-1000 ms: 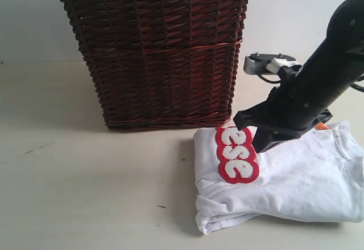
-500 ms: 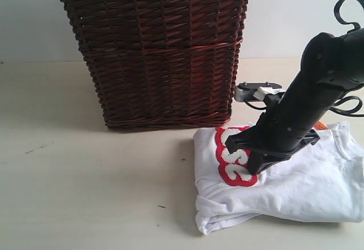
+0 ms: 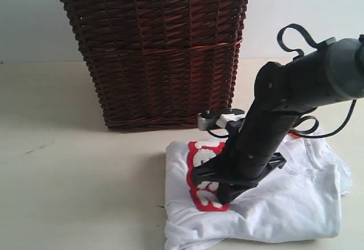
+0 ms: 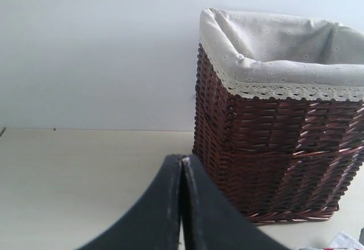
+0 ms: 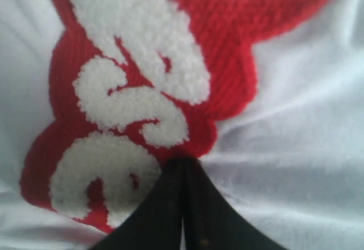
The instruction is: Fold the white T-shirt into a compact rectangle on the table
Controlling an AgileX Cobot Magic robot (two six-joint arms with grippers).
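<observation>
The white T-shirt [image 3: 284,210] lies folded and rumpled on the table [image 3: 68,176], in front of the basket's right part. Its red patch [image 3: 199,167] with fuzzy white letters faces up at its left end. My right gripper [image 3: 220,196] is shut and its tips press down on the shirt at the edge of the patch. In the right wrist view the closed tips [image 5: 183,162] touch the patch [image 5: 136,90] and no fabric shows between them. My left gripper [image 4: 182,160] is shut, empty, and hangs above bare table [image 4: 85,176], out of the exterior view.
A tall brown wicker basket [image 3: 159,62] with a white lace-trimmed liner stands just behind the shirt. From the left wrist view the basket [image 4: 273,159] sits close ahead. A pale wall runs behind the table.
My right arm has swung left and lower across the shirt. The shirt has slid left with it and bunched up, and the patch now sits nearer the basket's middle.
</observation>
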